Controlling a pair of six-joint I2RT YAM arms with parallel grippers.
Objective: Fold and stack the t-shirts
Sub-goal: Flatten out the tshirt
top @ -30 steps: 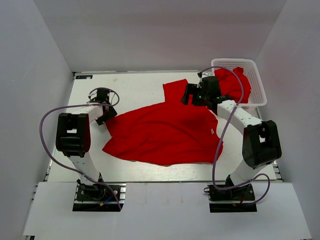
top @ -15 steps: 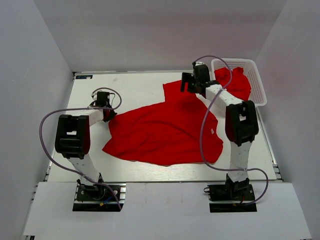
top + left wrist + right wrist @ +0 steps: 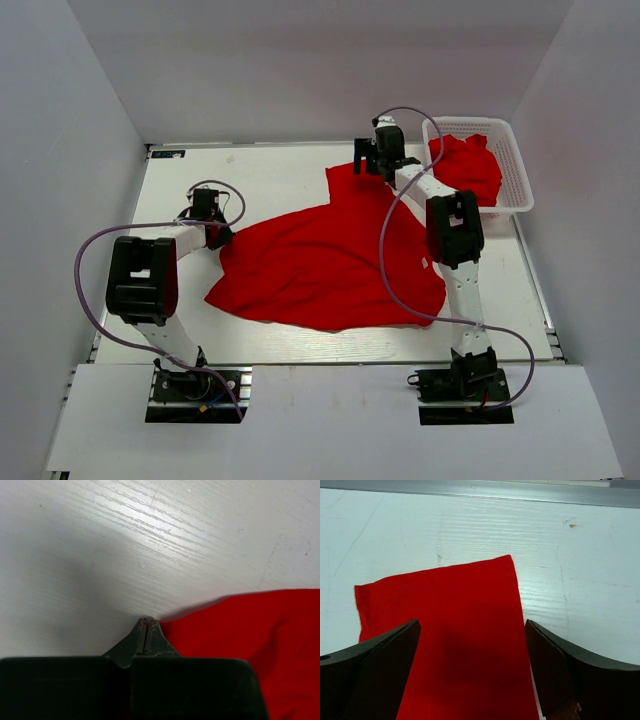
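A bright red t-shirt (image 3: 330, 262) lies spread across the middle of the table, one sleeve (image 3: 350, 180) pointing to the far edge. My left gripper (image 3: 213, 232) sits at the shirt's left corner. In the left wrist view its jaws (image 3: 148, 622) are pressed together, with the red fabric (image 3: 250, 635) meeting the tips. My right gripper (image 3: 368, 163) hovers over the far sleeve. Its fingers (image 3: 471, 623) stand wide apart above the flat sleeve (image 3: 460, 605), holding nothing. A second red t-shirt (image 3: 466, 166) lies bunched in the basket.
A white lattice basket (image 3: 510, 170) stands at the back right corner. A metal rail (image 3: 480, 491) runs along the table's far edge, just beyond the sleeve. White walls enclose the table on three sides.
My left gripper has shut at the shirt's left corner. The right arm has stretched out toward the back, carrying its open gripper from the shirt's upper right onto the far sleeve.
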